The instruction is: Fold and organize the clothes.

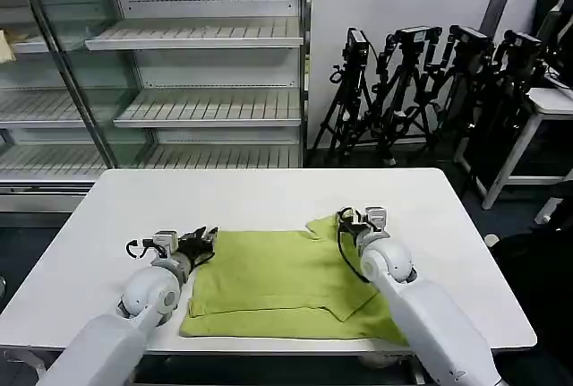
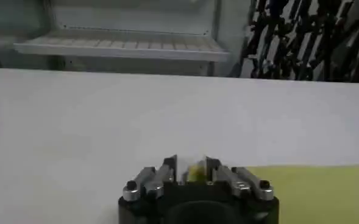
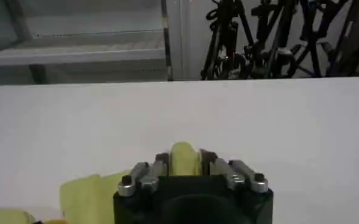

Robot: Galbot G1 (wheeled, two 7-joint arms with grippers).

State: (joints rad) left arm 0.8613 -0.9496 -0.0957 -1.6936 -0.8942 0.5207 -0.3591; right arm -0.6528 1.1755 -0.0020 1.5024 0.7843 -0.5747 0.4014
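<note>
A lime-green shirt (image 1: 282, 283) lies flat on the white table (image 1: 269, 193), its long axis running side to side between the two arms. The left gripper (image 1: 205, 241) pinches the shirt's far left corner, and the right gripper (image 1: 351, 221) pinches the far right corner, each clamped on fabric.
</note>
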